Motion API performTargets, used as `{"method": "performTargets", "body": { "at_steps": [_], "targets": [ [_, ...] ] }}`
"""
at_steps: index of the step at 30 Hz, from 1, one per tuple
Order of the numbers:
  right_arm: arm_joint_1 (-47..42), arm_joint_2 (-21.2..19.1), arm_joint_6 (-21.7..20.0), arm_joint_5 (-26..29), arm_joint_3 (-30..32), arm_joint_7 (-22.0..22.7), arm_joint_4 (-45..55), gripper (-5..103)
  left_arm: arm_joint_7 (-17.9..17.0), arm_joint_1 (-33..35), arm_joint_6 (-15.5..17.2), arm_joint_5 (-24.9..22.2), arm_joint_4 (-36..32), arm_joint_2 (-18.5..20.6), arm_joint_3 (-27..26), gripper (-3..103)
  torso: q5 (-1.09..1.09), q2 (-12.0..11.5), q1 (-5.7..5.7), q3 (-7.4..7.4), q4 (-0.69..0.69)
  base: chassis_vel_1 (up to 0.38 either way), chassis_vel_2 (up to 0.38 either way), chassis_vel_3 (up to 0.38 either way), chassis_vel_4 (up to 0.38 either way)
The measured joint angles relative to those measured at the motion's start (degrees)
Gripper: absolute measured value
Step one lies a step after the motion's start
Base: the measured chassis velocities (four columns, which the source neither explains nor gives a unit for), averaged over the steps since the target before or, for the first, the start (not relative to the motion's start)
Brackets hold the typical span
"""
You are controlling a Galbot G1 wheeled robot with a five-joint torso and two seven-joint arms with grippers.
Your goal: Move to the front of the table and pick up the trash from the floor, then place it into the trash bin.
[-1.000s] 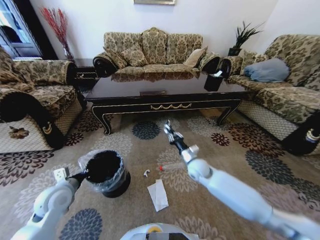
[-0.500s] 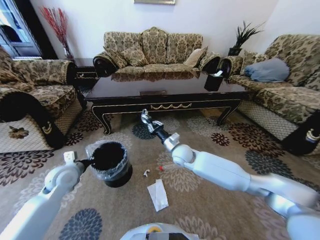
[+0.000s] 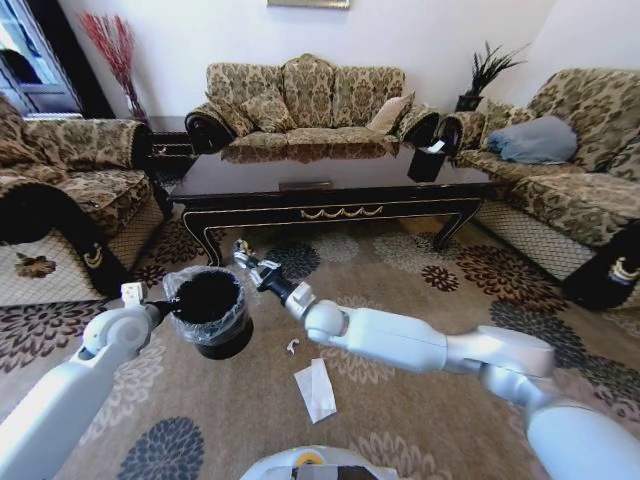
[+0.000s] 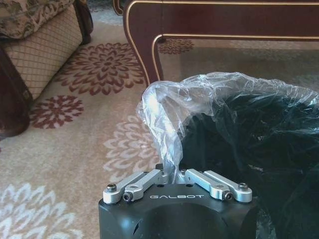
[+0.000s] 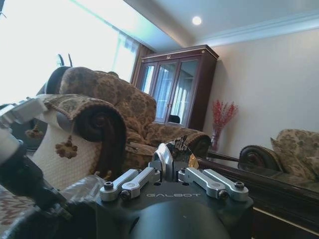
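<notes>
My left gripper (image 3: 162, 309) (image 4: 172, 173) is shut on the crinkly clear liner at the rim of the black trash bin (image 3: 210, 318) (image 4: 249, 134). My right gripper (image 3: 248, 259) (image 5: 172, 160) hangs just past the bin's far rim, shut on a small dark shiny crumpled wrapper (image 5: 180, 148). On the patterned floor (image 3: 420, 275) lie a folded white paper sheet (image 3: 316, 388) and a tiny white scrap (image 3: 292, 346), both near my right arm. The long dark table (image 3: 330, 212) stands just beyond the bin.
Patterned sofas ring the carpet: an armchair (image 3: 70, 190) at left, a sofa (image 3: 305, 100) behind the table, another sofa (image 3: 560, 180) at right. A small black holder (image 3: 428, 160) stands on the table's right end. Open carpet lies right of the paper.
My right gripper has swung left from the carpet's middle to the bin's far rim. The left gripper and the bin have shifted slightly toward the table.
</notes>
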Motion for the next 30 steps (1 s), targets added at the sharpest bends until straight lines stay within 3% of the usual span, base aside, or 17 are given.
{"method": "performTargets", "body": {
  "at_steps": [11, 17, 19, 22, 25, 27, 30],
  "targets": [
    [1.2, 6.4, 0.8, -0.5, -3.7, 0.3, -4.3, 11, 0.7, -4.7, -1.0, -0.3, 1.9, -1.1, 2.2, 3, 0.01, 0.0, 0.0, 0.0, 0.0, 0.0, 0.0, 0.0, 0.0],
    [0.3, 6.8, 0.3, -0.7, -5.0, 1.4, -4.7, 8, 0.5, -4.5, -1.0, -1.8, 0.1, -0.4, 1.5, 3, 0.02, 0.0, 0.0, 0.0, -0.01, 0.0, 0.0, 0.0, 0.0],
    [0.2, 6.8, -0.2, -0.7, -5.3, 2.2, -4.8, 17, 0.5, -3.8, -1.0, -1.9, -0.9, -0.1, 1.0, 3, 0.02, 0.0, 0.0, 0.0, 0.0, 0.0, 0.0, 0.0, 0.0],
    [0.2, 6.8, -0.4, -0.8, -5.5, 2.8, -4.8, 22, 0.6, -3.5, -1.0, -1.9, -1.2, 0.0, 0.7, 3, 0.02, 0.0, 0.0, -0.01, 0.0, 0.0, 0.0, 0.0, 0.0],
    [0.3, 6.0, -0.9, -0.6, -5.6, 3.3, -4.1, 39, 0.6, -2.9, -0.9, -1.9, -1.8, 0.2, 0.1, 3, 0.02, 0.0, 0.0, 0.0, -0.01, 0.0, 0.0, 0.0, 0.0],
    [0.4, 5.8, -1.0, -0.5, -5.6, 3.5, -3.9, 39, 0.6, -2.7, -0.9, -1.9, -2.0, 0.2, -0.1, 3, 0.02, 0.0, 0.0, -0.01, -0.01, 0.0, 0.0, 0.0, 0.0],
    [0.5, 5.3, -2.0, 0.4, -4.3, 4.7, -2.7, 55, 0.6, -1.5, -0.9, -1.9, -2.1, 0.4, -1.3, 3, 0.02, 0.0, 0.0, -0.01, -0.01, 0.0, 0.0, 0.0, 0.0]
  ]
}}
